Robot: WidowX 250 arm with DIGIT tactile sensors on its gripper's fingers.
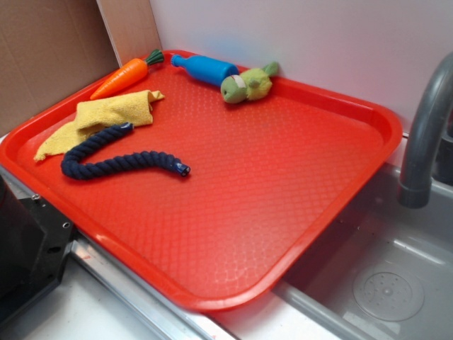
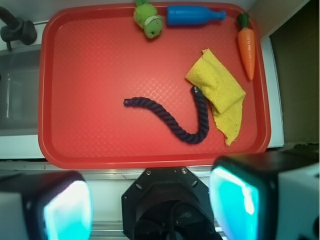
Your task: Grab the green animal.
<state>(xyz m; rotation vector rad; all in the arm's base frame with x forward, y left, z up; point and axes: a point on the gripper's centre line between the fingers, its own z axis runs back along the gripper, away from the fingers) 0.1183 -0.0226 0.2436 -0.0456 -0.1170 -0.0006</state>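
Note:
The green animal (image 1: 247, 85) (image 2: 148, 19) is a small yellow-green plush with a pale band across its face. It lies at the far edge of the red tray (image 1: 283, 205) (image 2: 90, 125), next to the blue bottle toy. My gripper (image 2: 150, 205) hovers high above the robot base, off the tray's near edge and far from the plush. Its two fingers (image 2: 235, 197) stand wide apart with nothing between them. The exterior view does not show the gripper.
A blue bottle-shaped toy (image 1: 204, 69) (image 2: 195, 15), an orange carrot (image 1: 124, 76) (image 2: 246, 44), a yellow cloth (image 1: 99, 120) (image 2: 222, 90) and a dark blue rope (image 1: 120, 161) (image 2: 185, 117) also lie on the tray. A sink (image 1: 382, 283) with a grey faucet (image 1: 425, 134) sits beside it.

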